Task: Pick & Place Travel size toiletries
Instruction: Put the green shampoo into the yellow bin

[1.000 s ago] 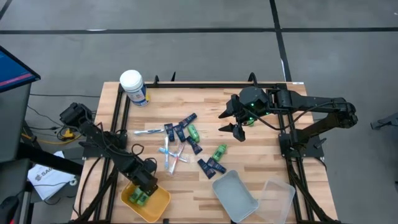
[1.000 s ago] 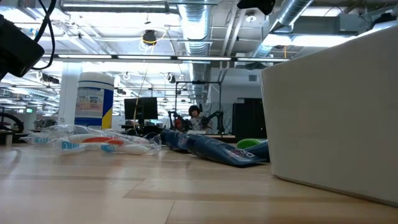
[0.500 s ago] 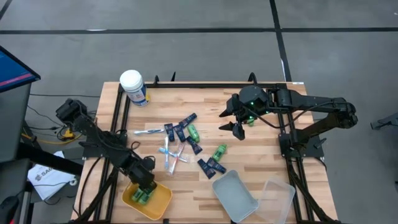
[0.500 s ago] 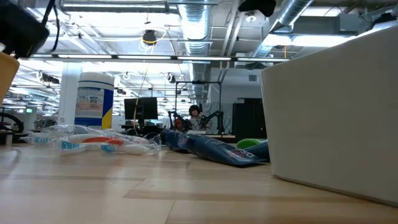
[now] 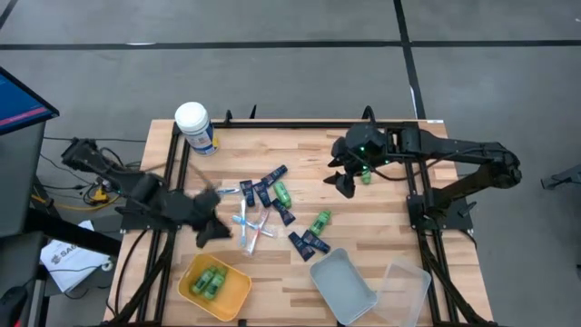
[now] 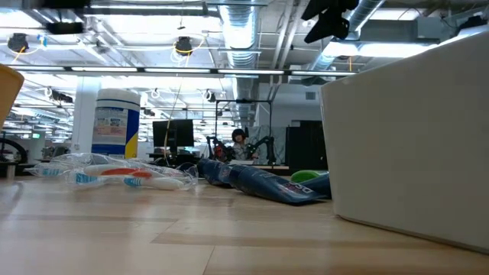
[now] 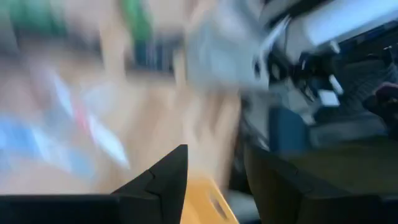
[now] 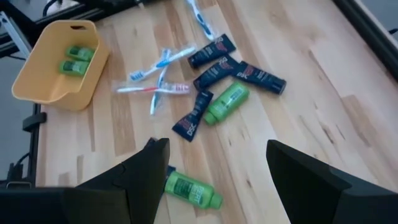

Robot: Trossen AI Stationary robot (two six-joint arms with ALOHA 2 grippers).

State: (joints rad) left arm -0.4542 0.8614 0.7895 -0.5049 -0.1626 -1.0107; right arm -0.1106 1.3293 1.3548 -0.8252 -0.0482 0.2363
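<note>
Five green bottles (image 5: pixel 282 193), two of them in the yellow tray (image 5: pixel 238 295); six navy tubes (image 5: pixel 275 174); several toothbrushes (image 5: pixel 218 192); one canister (image 5: pixel 193 126).

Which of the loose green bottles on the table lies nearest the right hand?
The green bottle under the right hand, the one farthest from the yellow bin. The other loose bottles lie farther from the right hand, by the navy tubes.

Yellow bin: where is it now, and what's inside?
The yellow bin sits at the table's near-left corner in the high view, left of the grey tray. It holds two green bottles.
</note>
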